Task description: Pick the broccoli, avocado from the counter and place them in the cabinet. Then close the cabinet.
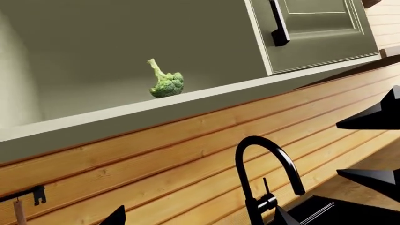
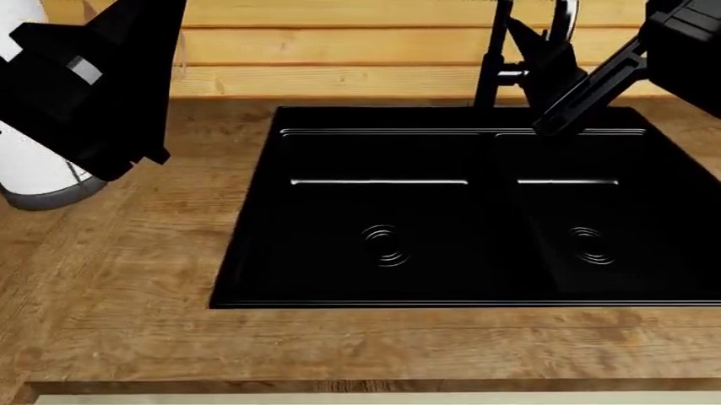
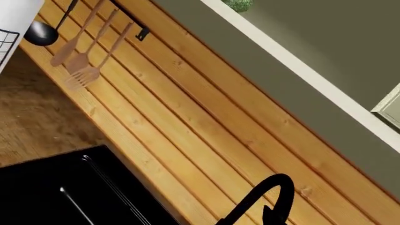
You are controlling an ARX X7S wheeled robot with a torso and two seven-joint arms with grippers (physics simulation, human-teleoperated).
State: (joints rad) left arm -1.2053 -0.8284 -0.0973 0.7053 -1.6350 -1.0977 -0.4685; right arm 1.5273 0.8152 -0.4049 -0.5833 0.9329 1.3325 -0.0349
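The broccoli (image 1: 166, 84) lies on the floor of the open olive-green cabinet (image 1: 125, 115), near its front lip; its crown also shows in the right wrist view (image 3: 238, 4). The avocado is not in view. My left gripper (image 1: 198, 219) is open and empty, raised in front of the plank wall below the cabinet. My right gripper (image 3: 194, 218) is open and empty, raised beside the faucet (image 3: 262, 201); its two spread fingers (image 1: 375, 119) show in the left wrist view. The brown counter (image 2: 135, 278) with the black double sink (image 2: 451, 219) lies below both arms.
The cabinet door (image 1: 319, 33) with a black handle (image 1: 279, 23) is shut to one side of the opening. The black faucet (image 1: 265, 173) rises close to both grippers. Wooden utensils (image 3: 81, 61) hang on a wall rail. A white object (image 2: 34, 173) stands on the counter at left.
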